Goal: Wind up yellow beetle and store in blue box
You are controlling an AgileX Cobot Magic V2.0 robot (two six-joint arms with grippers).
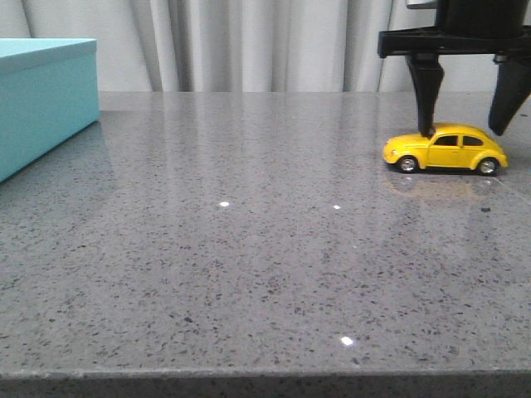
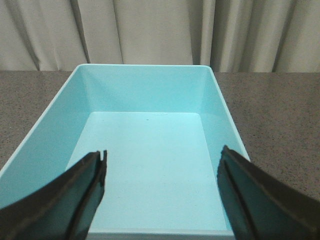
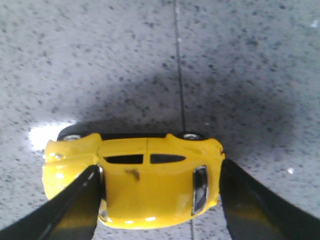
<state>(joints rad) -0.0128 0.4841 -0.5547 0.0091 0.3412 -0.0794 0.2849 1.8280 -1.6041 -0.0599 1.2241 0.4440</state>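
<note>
Two black fingers (image 1: 426, 91) of the right gripper (image 1: 467, 128) hang straight down from above at the far right of the grey speckled table (image 1: 249, 265), spread wide with the yellow beetle (image 1: 445, 150) between them. One tip meets the car's bonnet side; the other sits just off its tail, so the jaws are released, not clamped. The beetle stands on all four wheels, side-on, nose toward the left. Over at the far left the blue box (image 1: 41, 99) rests against the table's left edge, lid off, well apart from the car, with bare tabletop between. The left gripper (image 2: 162, 195) hovers short of the box, fingers parted, holding nothing
</note>
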